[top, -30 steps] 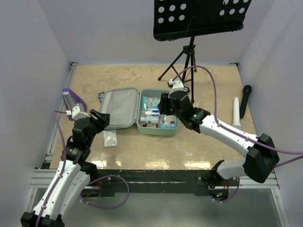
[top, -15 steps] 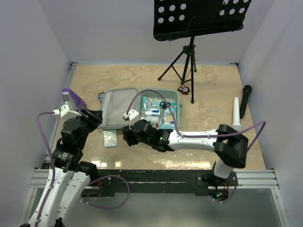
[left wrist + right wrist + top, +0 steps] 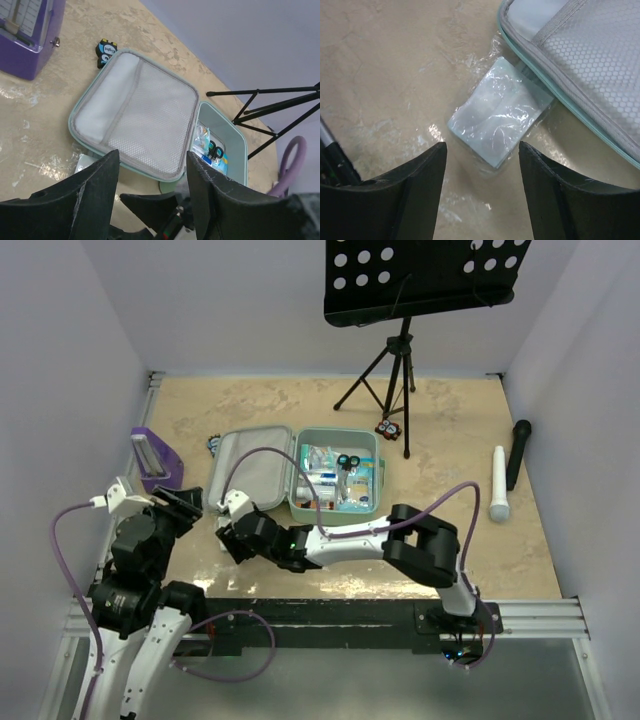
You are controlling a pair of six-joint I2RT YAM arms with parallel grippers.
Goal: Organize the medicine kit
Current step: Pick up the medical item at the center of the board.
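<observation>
The mint-green medicine kit lies open; its grey mesh lid (image 3: pixel 255 468) is flat on the left and its base (image 3: pixel 372 508) holds scissors, tubes and packets. It also shows in the left wrist view (image 3: pixel 145 107). A clear plastic packet (image 3: pixel 497 117) lies on the table at the lid's near edge (image 3: pixel 590 55). My right gripper (image 3: pixel 228 532) is open and empty just above the packet, which sits ahead of its fingertips in the right wrist view (image 3: pixel 482 147). My left gripper (image 3: pixel 188 500) is open and empty, left of the lid, looking over the kit (image 3: pixel 152 157).
A purple stand (image 3: pixel 155 458) is at the left. A small black item (image 3: pixel 105 50) lies behind the lid. A black music-stand tripod (image 3: pixel 395 370), a small red-black item (image 3: pixel 388 427), a white tube (image 3: pixel 498 483) and a black microphone (image 3: pixel 518 450) stand on the right.
My right arm swung from over the kit's base across to the near left and now hovers over the packet. My left arm drew back toward the near left.
</observation>
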